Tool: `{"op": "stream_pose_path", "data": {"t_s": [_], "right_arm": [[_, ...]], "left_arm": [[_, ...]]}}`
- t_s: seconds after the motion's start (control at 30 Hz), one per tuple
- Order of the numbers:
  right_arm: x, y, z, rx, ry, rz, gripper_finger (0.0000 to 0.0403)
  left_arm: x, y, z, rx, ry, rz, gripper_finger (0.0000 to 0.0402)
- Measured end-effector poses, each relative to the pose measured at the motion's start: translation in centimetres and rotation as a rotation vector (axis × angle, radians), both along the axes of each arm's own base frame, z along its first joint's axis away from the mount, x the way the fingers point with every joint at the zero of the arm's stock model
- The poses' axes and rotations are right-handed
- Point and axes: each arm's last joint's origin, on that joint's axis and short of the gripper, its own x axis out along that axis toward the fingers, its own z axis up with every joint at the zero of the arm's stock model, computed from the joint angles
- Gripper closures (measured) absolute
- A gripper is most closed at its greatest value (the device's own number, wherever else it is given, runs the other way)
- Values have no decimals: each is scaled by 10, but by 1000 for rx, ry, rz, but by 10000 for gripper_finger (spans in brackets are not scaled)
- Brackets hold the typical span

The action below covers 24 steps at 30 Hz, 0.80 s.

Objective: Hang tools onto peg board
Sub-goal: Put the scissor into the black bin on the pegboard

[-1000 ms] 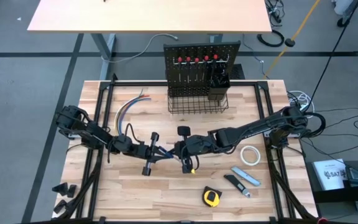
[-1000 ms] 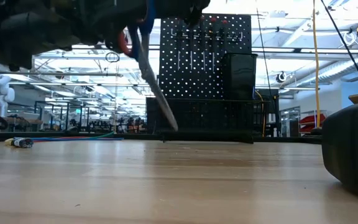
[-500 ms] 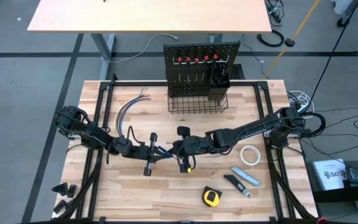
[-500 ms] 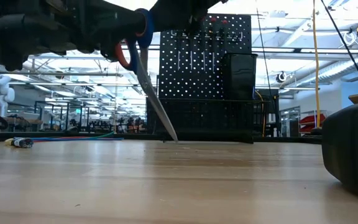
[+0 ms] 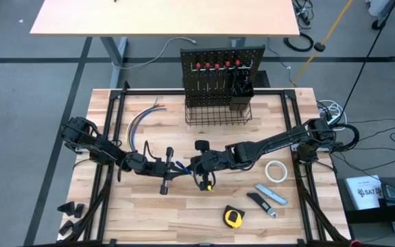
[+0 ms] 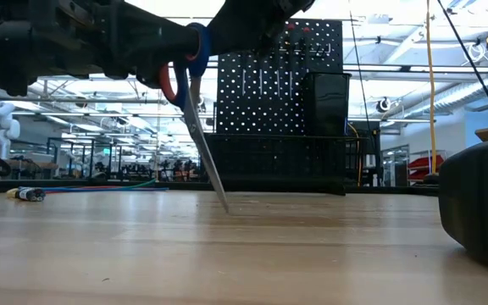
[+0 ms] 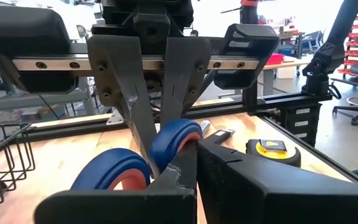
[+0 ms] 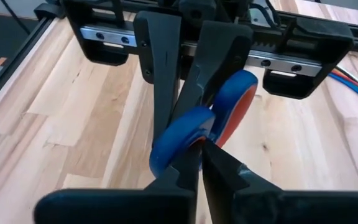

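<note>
Scissors held mid-tabletop, clear of the peg board. Left gripper and right gripper both clench the handles; likely a handover to re-grip for hanging.

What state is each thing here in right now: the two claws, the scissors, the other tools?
Left gripper: shut on the scissors' handle.
Right gripper: shut on the same handle.
Scissors: blades closed, hanging tip-down above the table.
Tape measure: lying on the table.
Tape roll: lying flat.
Peg board: upright, screwdrivers hung.
</note>
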Motion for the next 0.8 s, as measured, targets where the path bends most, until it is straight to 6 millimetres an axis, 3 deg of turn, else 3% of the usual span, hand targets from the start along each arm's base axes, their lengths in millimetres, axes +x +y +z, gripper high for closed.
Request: {"op": "stream_pose_path", "data": {"t_s": [0.43, 0.8], "right_arm": [[0, -1, 0, -12, -6, -17, 291], [0, 0, -1, 4, 4, -14, 280]], "left_arm": [[0, 0, -1, 4, 9, -9, 401], [0, 0, -1, 5, 11, -9, 402]]}}
